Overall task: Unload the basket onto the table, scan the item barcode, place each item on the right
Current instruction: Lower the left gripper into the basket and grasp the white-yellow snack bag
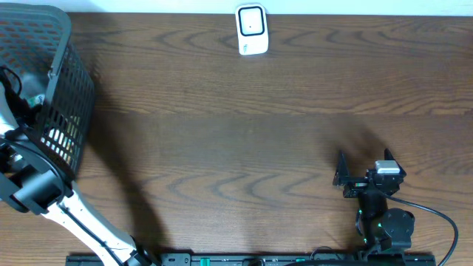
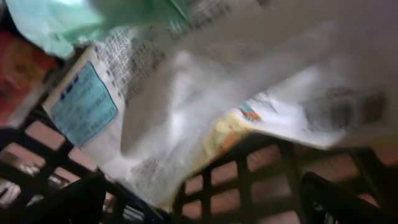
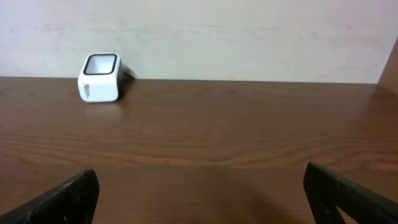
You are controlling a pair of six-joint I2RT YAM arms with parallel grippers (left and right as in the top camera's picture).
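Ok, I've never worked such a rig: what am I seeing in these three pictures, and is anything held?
Two robot arms work at a wooden table, each ending in a two-finger gripper. The overhead picture looks straight down: a black basket at the left, a white scanner at the far edge. The other two come from cameras on the wrists. The left gripper is inside the basket, over a white packet and a green packet. The right gripper faces the scanner. Both are open; nothing is held.
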